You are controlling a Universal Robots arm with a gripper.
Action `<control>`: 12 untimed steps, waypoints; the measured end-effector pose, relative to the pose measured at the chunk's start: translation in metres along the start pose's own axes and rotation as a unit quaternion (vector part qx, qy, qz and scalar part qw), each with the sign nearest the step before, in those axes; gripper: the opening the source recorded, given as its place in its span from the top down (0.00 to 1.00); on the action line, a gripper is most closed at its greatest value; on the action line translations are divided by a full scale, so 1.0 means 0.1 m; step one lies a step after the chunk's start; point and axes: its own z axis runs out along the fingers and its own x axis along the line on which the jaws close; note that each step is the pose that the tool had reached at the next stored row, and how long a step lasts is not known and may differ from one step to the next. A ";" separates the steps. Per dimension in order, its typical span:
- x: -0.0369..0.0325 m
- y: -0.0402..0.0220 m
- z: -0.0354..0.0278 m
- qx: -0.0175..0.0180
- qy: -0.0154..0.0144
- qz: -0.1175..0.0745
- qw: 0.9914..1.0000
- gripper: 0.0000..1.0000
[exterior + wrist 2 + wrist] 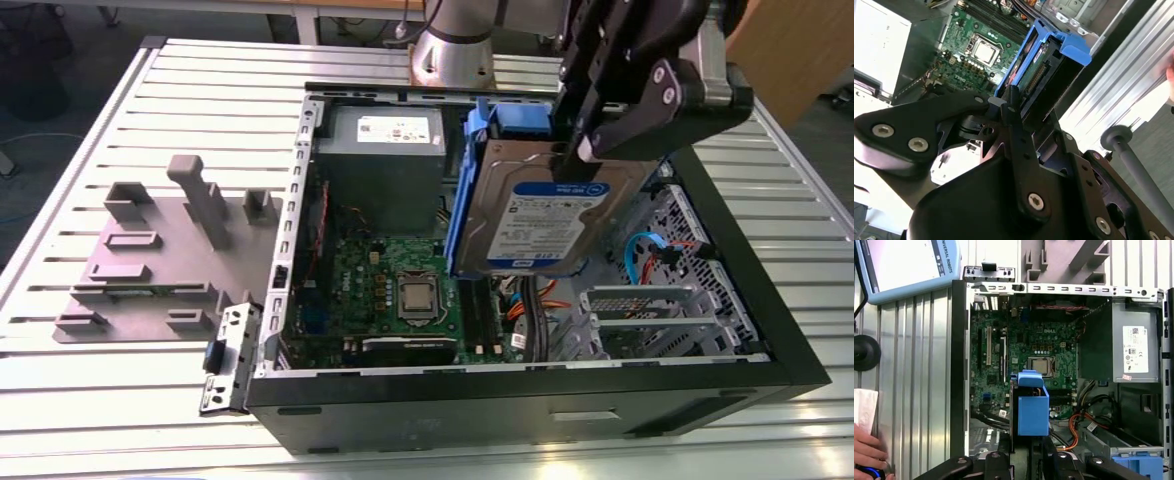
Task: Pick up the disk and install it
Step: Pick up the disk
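One open case (534,395) lies on the slatted table (80,400), its black wall toward the near edge in the exterior view. Inside, the green motherboard (387,290) fills the side toward the exterior view's left. Just past it, the disk (547,220) hangs over the case's interior, tilted steeply, with its label facing the camera and its blue bracket along the edge toward the exterior view's left. The gripper (577,160) is clamped on the disk's upper edge. In both wrist views the disk (1054,55) (1032,410) stands out from the black fingers (1013,107) above the board. Beyond the disk, a grey power supply (380,150) fills the case's far corner. A grey fixture plate (147,270) lies on the table beside the case, toward the exterior view's left.
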 end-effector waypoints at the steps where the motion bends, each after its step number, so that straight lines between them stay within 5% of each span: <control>1: 0.018 -0.007 0.001 0.000 0.000 0.000 1.000 0.65; 12: 0.174 -0.094 0.013 0.000 0.000 0.000 1.000 0.65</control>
